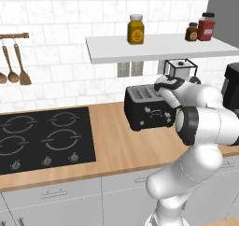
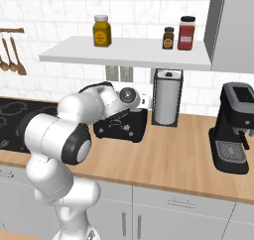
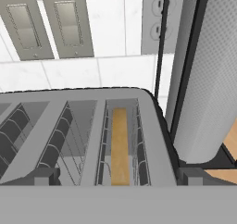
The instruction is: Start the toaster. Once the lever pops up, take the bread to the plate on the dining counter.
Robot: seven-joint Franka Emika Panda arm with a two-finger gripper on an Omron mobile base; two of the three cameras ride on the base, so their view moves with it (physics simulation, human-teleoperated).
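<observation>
Where wood counter (image 1: 116,141) meets tiled wall, toaster (image 1: 144,109) sits right of black hob (image 1: 44,138), long axis along wall, knob face toward room. Bread (image 3: 120,144) stands on edge in slot nearest paper towel roll (image 3: 203,79), slice lengthwise along slot. Gripper above toaster, fingertips hidden, jaws spread wide, holding nothing. Jar labels on shelf (image 2: 129,53) unreadable.

The robot's arm hid the toaster's (image 1: 144,109) right end in the left base view and most of its body in the right base view. The bread (image 3: 120,144) sat deep in a slot, only its top edge visible. The coffee machine (image 1: 232,87) was cut off by the frame edge.
</observation>
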